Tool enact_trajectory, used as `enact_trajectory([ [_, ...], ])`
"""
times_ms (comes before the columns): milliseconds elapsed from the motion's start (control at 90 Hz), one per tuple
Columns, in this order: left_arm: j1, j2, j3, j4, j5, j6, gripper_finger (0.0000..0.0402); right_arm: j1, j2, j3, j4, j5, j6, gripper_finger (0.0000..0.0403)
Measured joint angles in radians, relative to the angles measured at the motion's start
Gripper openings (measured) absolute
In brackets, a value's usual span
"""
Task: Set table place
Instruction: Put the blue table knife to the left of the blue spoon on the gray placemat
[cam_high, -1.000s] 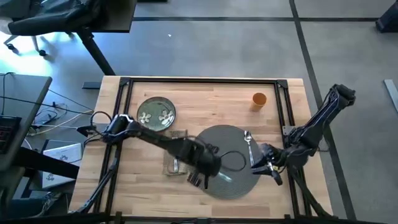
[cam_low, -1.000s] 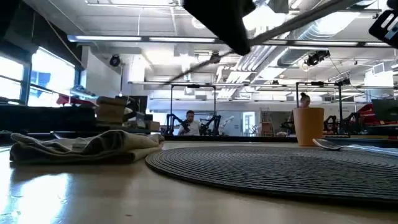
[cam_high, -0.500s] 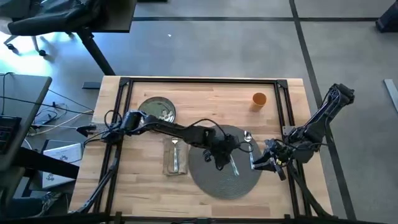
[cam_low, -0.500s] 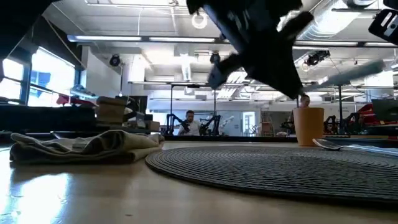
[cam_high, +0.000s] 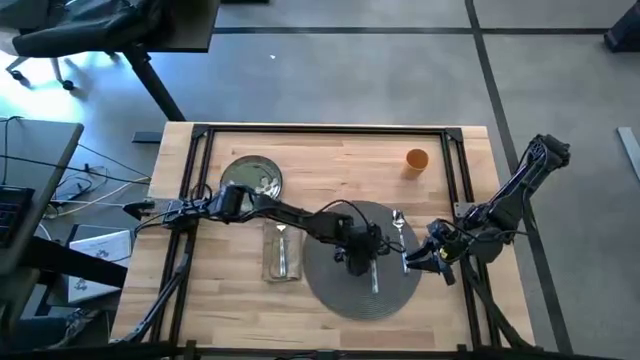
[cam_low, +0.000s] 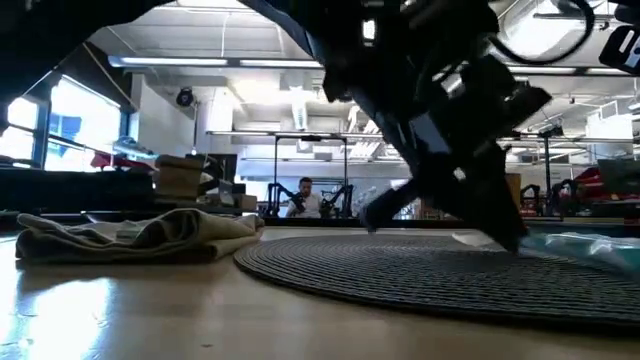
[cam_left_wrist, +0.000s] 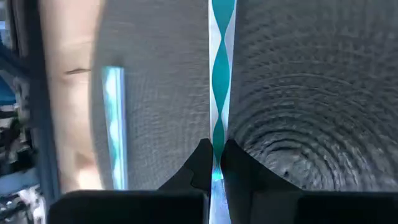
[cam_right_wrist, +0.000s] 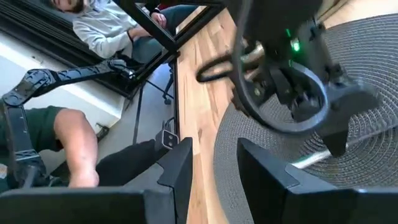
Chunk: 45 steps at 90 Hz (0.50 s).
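Since half a second ago my left gripper (cam_high: 372, 268) has slid further right across the round grey mat (cam_high: 335, 290) and dropped lower, its arm stretched long from the desk's (cam_high: 330, 160) left rail. From above I see a knife (cam_high: 374, 278) lying on the mat under it, a spoon (cam_high: 399, 228) near the mat's right edge, the napkin (cam_high: 283, 250) with cutlery left of the mat, the plate (cam_high: 252, 178) behind it and the orange cup (cam_high: 417, 160) far right. At table height the left gripper (cam_low: 500, 225) sits tilted down onto the mat (cam_low: 400, 275), napkin (cam_low: 140, 238) at left. My left wrist shows jaws narrow, pinching the knife (cam_left_wrist: 219, 81). My right wrist shows the right gripper (cam_right_wrist: 214, 165) parted, holding nothing, beside the mat.
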Motion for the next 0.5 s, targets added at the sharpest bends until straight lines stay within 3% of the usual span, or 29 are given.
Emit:
enact_trajectory([
  [500, 0.007, 0.019, 0.0, 0.134, -0.072, -0.011, 0.0065, 0.0, 0.001, 0.0, -0.007, -0.006, -0.011, 0.0106],
])
